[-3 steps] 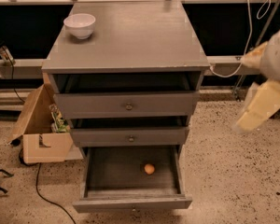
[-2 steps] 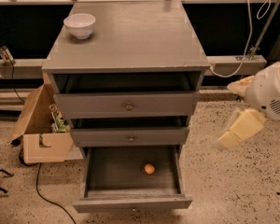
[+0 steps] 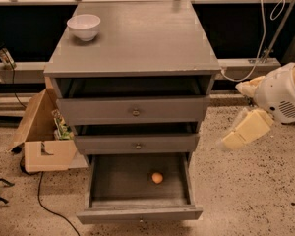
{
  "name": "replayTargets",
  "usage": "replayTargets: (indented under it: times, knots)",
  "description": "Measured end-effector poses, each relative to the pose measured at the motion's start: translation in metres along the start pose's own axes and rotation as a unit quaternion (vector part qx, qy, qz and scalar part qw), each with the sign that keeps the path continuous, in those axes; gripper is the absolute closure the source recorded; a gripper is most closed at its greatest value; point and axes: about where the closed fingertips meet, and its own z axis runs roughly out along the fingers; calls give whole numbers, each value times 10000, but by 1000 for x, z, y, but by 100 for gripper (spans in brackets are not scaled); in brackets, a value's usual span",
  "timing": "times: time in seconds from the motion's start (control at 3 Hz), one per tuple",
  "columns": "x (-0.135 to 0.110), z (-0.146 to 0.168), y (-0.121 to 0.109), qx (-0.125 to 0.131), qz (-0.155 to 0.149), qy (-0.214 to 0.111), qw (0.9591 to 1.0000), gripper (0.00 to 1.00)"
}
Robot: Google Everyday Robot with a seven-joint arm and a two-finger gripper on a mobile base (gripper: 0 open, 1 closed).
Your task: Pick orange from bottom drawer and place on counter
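The pincer (image 3: 240, 134), at 3 o'clock, is being lowered toward the open bottom drawer (image 3: 119, 182); it is released. The orange (image 3: 157, 177) is being left on the drawer floor at 6 o'clock, not yet reached.

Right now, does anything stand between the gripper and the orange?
Only the bottom drawer's right wall: the gripper hangs outside it, right of the cabinet. The orange lies uncovered on the open drawer's floor, reachable from above.
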Motion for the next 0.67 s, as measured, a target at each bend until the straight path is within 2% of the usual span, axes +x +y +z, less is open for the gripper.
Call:
replayTargets:
  times: [0.33, 0.67]
  knots:
    - [6, 29, 6, 164, 210, -105, 9996, 0]
    - [19, 93, 31, -16, 620, -423, 9972, 0]
